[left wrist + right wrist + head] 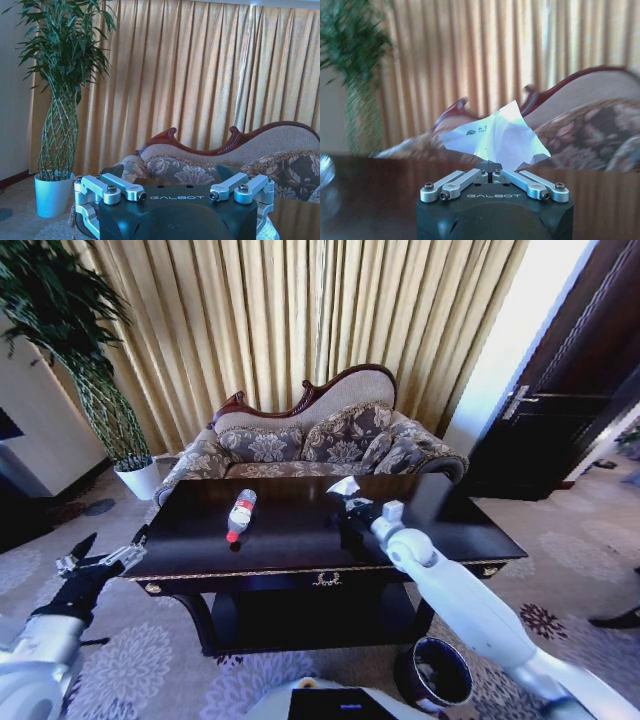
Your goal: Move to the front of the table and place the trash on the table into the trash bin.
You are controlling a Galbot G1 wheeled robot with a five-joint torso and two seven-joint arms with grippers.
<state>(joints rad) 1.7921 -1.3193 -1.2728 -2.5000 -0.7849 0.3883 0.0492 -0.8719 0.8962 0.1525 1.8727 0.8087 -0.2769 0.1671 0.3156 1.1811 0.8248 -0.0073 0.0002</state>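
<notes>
Right gripper (490, 169) fingers clamped on white paper wad (495, 137) above table (290, 530); left gripper (176, 196) fingers apart

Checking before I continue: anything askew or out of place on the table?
The plastic bottle lies on its side on the table. The right gripper is shut on the paper wad, above the tabletop. Nothing looks spilled.
</notes>
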